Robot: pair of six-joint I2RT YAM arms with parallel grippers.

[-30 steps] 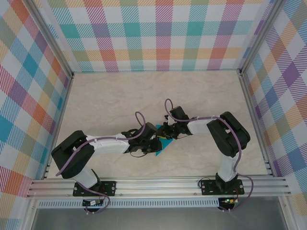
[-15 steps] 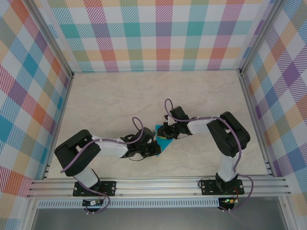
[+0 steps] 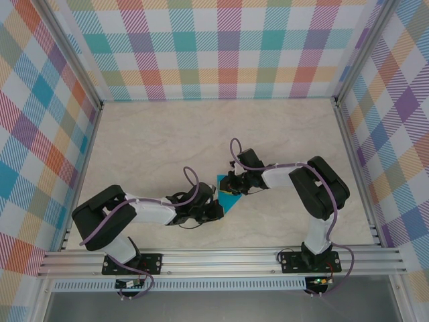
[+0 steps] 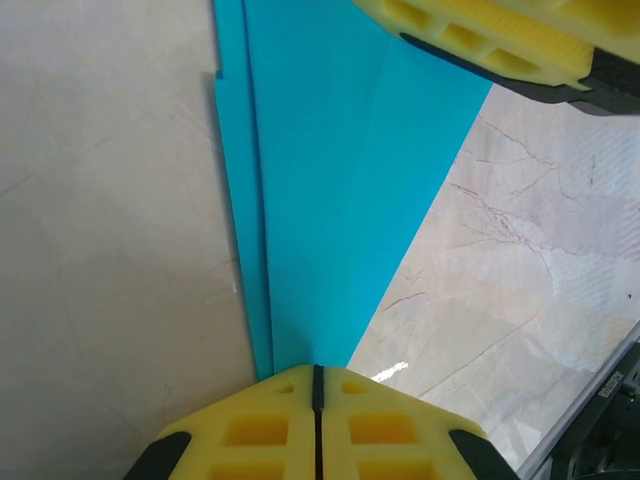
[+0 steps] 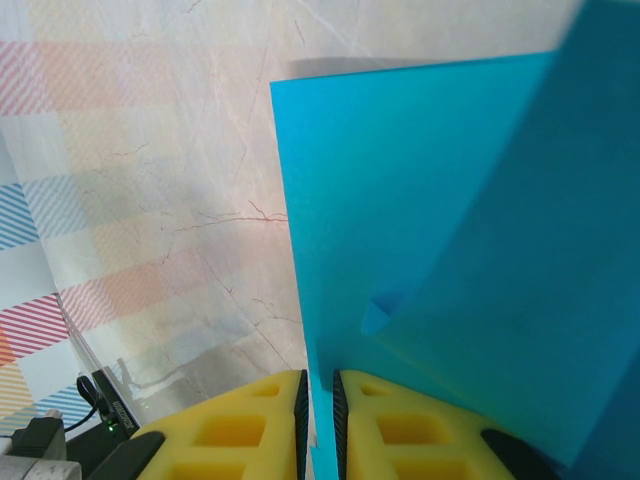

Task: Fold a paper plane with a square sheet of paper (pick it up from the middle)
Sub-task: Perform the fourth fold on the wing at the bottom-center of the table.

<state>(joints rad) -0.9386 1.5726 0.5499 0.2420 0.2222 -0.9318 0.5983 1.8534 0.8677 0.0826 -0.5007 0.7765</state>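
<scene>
The teal-blue sheet of paper (image 3: pixel 232 197) lies folded into a layered wedge at the table's middle, between my two grippers. In the left wrist view the paper (image 4: pixel 330 180) narrows toward my left gripper (image 4: pixel 316 368), whose jaws are shut with no gap. Its tips sit over the paper's pointed end; a pinch cannot be made out. My right gripper (image 5: pixel 318 375) is part open around an edge of the paper (image 5: pixel 450 200), which runs between its pads and lifts one flap. From above, the left gripper (image 3: pixel 214 208) is at the near tip and the right gripper (image 3: pixel 230 185) at the far end.
The marble-patterned table (image 3: pixel 154 141) lies bare behind and to both sides of the arms. Checked walls (image 3: pixel 221 47) enclose it, and an aluminium rail (image 3: pixel 221 258) runs along the near edge. The right gripper's yellow finger (image 4: pixel 480 40) crosses the far end of the paper.
My left gripper has slid toward the near edge along the paper to its pointed end, closing fully. The right gripper has stayed put, part open around the paper's edge.
</scene>
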